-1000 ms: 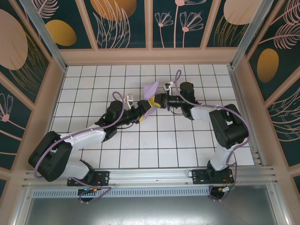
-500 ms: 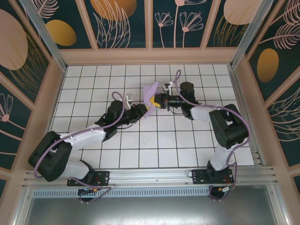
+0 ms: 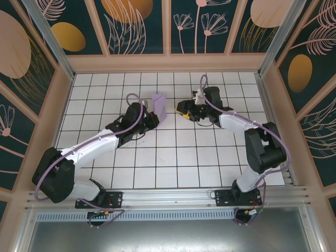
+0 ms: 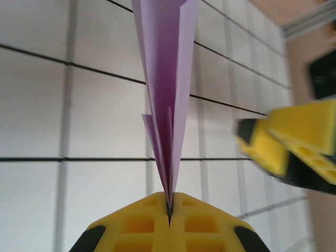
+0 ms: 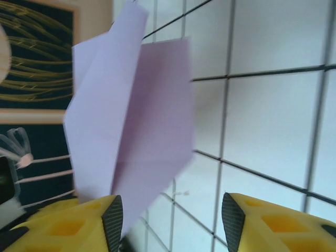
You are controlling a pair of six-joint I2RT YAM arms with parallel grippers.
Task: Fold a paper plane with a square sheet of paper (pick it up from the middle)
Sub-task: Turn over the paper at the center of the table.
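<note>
Left pincer (image 4: 169,212) grips the near end of the folded lilac-purple paper sheet (image 4: 167,79), whose long axis runs straight ahead from its tips above the white-tiled tabletop (image 3: 157,157), while right pincer (image 3: 184,109) sits open near on its right.

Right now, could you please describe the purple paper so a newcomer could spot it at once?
On the white tiled table, look toward the far middle. The paper sticks out of the shut left gripper, just left of the open right gripper. It is the one lilac, sharply creased sheet there, folded, its flaps open in a V.
</note>
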